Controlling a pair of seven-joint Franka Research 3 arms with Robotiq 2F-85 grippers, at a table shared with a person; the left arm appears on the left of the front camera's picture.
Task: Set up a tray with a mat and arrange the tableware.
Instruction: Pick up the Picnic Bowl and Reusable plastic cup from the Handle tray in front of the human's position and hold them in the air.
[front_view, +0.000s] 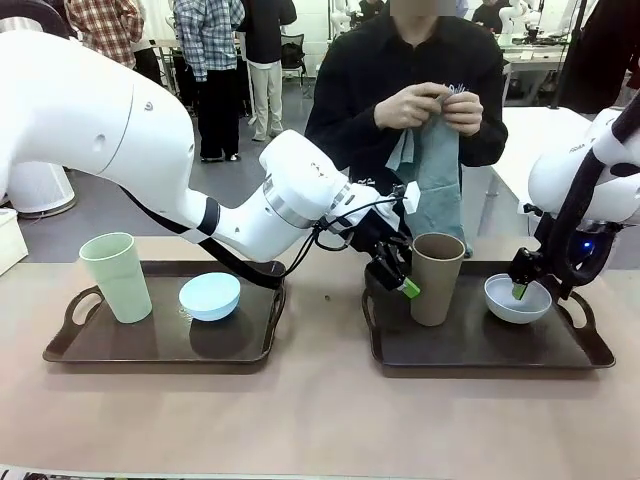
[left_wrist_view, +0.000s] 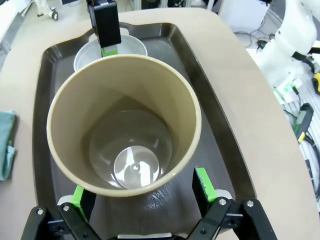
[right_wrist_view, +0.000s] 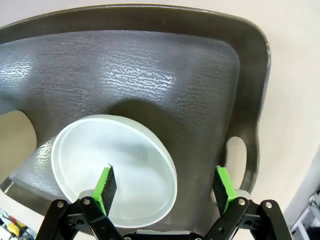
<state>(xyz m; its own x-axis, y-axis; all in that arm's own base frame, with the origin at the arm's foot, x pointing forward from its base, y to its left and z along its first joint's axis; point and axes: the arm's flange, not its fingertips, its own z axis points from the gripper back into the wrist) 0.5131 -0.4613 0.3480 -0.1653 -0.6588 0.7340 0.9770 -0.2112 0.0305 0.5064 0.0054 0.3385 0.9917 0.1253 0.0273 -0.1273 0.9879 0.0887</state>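
Two dark trays lie on the table. The left tray (front_view: 70, 345) carries a pale green tumbler (front_view: 116, 276) and a light blue bowl (front_view: 210, 296). On the right tray (front_view: 470, 350) stand a tan-brown tumbler (front_view: 437, 277) and a white bowl (front_view: 517, 300). My left gripper (front_view: 400, 276) reaches across and stands open around the tan tumbler (left_wrist_view: 125, 125), its pads (left_wrist_view: 204, 182) on either side. My right gripper (right_wrist_view: 165, 184) is open over the white bowl (right_wrist_view: 115, 170), one finger inside its rim and one outside. The person holds up a teal-grey cloth mat (front_view: 437, 170).
The right tray's handle hole (right_wrist_view: 235, 157) lies beside my right gripper's outer finger. My right gripper's finger (left_wrist_view: 106, 27) shows beyond the tumbler, over the white bowl (left_wrist_view: 131, 46). A teal cloth (left_wrist_view: 5, 145) is held up beyond the tray's edge. Bare tabletop (front_view: 320, 420) runs along the front.
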